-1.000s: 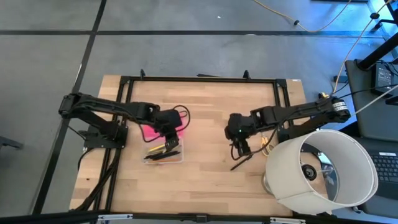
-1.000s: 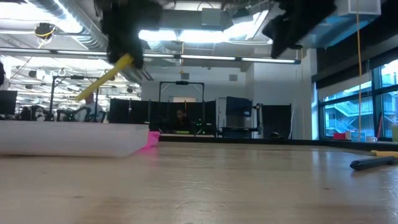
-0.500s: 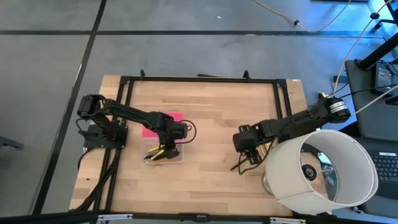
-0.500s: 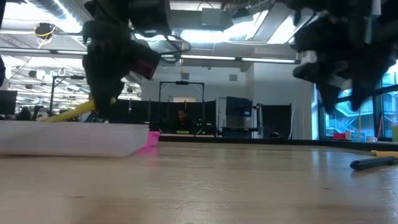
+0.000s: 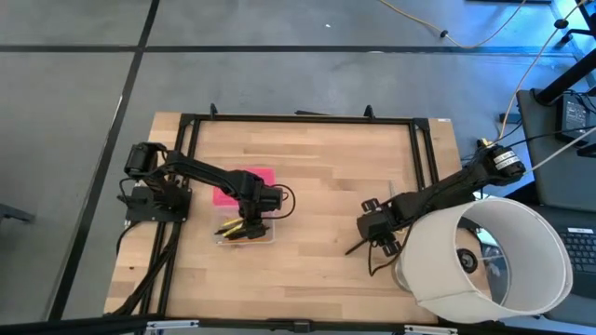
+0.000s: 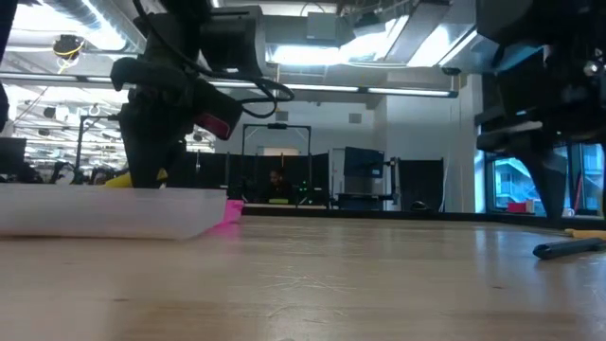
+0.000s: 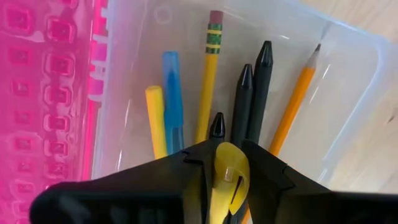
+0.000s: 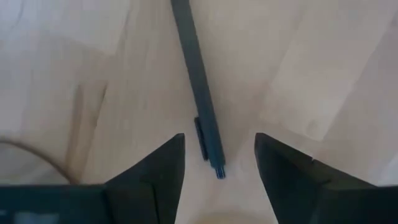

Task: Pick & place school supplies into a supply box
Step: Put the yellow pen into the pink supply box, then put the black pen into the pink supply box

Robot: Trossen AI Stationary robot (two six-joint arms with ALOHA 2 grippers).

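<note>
The supply box [image 5: 261, 234], a clear case with its pink lid [image 5: 244, 182] open at the far side, lies left of the table's middle. In it lie a yellow pencil [image 7: 209, 74], a blue pen [image 7: 172, 93], black pens [image 7: 261, 87] and an orange pencil [image 7: 293, 102]. My left gripper [image 5: 250, 221] reaches down into the box, shut on a yellow pen [image 7: 225, 177]. A dark grey pen [image 8: 198, 87] lies flat on the wood at the right. My right gripper [image 8: 219, 163] hangs open over it, a finger on either side of the pen's end, apart from it. My left gripper pinches the yellow pen [image 7: 227, 163] between its two fingers, coming from above and pointing steeply down. The pen lies nearly level across the fingers, its free end [image 6: 118, 178] toward the table's left, just above the box's wall. Whether it rests on the box's contents is hidden.
A large white lampshade [image 5: 489, 262] lies at the near right corner, close beside my right arm. A loose cable [image 5: 382, 261] trails by the grey pen. Bare wood lies between the box and the grey pen [image 5: 357, 247].
My left gripper has come down into the box with the yellow pen, which slanted high above the box and now lies low and nearly level. My right gripper has sunk and gone toward the table's near right, over the grey pen.
</note>
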